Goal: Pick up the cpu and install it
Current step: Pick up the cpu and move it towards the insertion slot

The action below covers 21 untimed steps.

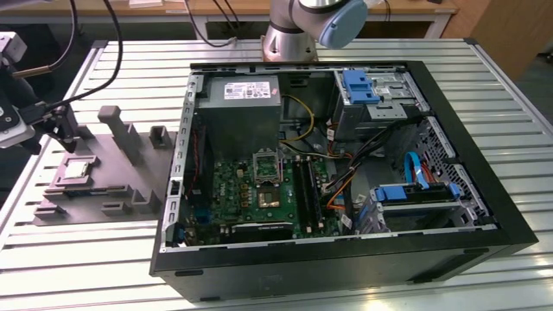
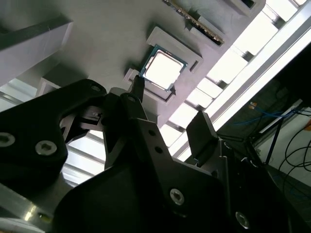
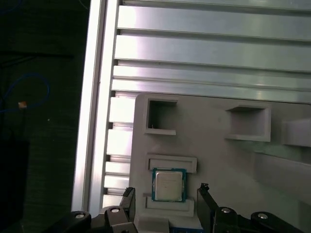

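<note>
Fingers [image 3: 206, 199] hanging wide over the cpu [image 3: 168, 184]; any offset is likely risking one catching the pocket rim [image 3: 172, 162]

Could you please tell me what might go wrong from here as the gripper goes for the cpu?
1. The open gripper hangs over the cpu, which sits in a walled recess of the grey holder. A finger might catch that wall or tilt the chip.
2. The socket lies deep inside the case, close to loose cables, so the arm could snag them.
</note>
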{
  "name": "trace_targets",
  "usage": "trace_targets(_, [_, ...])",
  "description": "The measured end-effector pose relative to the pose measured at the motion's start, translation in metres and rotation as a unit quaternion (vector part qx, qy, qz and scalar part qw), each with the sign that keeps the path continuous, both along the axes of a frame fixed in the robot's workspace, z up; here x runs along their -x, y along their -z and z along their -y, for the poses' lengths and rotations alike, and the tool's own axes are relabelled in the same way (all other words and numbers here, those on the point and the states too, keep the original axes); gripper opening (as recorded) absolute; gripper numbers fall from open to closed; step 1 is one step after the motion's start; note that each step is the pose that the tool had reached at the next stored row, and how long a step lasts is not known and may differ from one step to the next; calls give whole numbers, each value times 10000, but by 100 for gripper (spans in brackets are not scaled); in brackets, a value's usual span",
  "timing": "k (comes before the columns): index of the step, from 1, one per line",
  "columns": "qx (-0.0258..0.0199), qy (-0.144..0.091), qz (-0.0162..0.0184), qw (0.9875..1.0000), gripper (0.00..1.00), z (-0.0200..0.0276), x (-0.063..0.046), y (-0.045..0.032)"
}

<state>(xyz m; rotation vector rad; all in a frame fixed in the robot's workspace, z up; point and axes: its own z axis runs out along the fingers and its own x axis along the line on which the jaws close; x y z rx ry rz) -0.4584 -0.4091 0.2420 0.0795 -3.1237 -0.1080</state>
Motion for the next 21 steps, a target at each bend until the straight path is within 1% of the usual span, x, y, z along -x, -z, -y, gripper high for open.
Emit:
trace_targets(11, [1,8,-1,10000,62,10,-1,199])
trace_targets(17, [1,107,-1,9999,62,12,0,309])
trace_targets(21, [0,115,0,9999,62,18,0,372])
